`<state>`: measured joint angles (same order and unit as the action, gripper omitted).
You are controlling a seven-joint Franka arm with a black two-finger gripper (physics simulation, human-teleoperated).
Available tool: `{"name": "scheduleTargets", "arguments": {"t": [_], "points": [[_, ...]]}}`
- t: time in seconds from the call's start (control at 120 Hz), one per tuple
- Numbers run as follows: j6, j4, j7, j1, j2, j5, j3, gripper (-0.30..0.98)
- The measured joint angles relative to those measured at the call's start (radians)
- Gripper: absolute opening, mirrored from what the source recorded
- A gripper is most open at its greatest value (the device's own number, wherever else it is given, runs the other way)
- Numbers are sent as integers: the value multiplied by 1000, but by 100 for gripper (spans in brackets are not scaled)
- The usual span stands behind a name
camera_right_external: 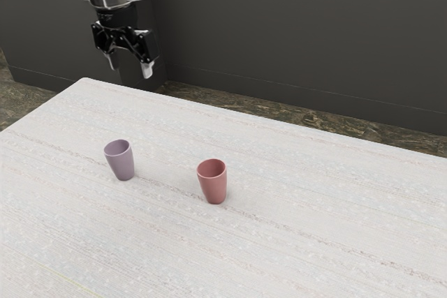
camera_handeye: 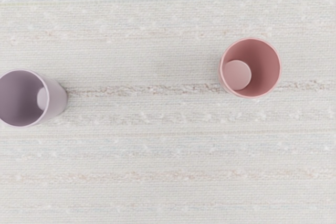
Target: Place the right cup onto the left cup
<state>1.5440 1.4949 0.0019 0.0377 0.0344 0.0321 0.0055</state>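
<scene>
Against dark wall [camera_right_external: 293, 26], note pincer [camera_right_external: 130, 66] with fingers spread open. Locate mauve cup [camera_right_external: 123, 165] and red cup [camera_right_external: 214, 188] lower than pincer, upright and apart on pale table [camera_right_external: 314, 256]; treat lateral offset as uncertain.

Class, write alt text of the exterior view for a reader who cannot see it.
Two empty cups, one purple and one red, stand upright and apart on a pale table. Above the table's far edge hangs a robot arm's open black gripper.
</scene>
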Motion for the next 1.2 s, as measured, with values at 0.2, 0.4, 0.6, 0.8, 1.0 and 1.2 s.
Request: {"name": "scheduleTargets", "arguments": {"t": [0.2, 0.4, 0.6, 0.8, 1.0, 1.2], "points": [[-4, -2, -4, 3, 3, -2, -4, 69], [9, -1, -5, -6, 42, -3, -6, 69], [95, 112, -6, -3, 59, -8, -25, 69], [183, 151, -8, -3, 109, -11, -35, 69], [290, 227, -9, -2, 159, -12, -36, 69], [375, 256, -9, -1, 208, -13, -37, 69]]}}
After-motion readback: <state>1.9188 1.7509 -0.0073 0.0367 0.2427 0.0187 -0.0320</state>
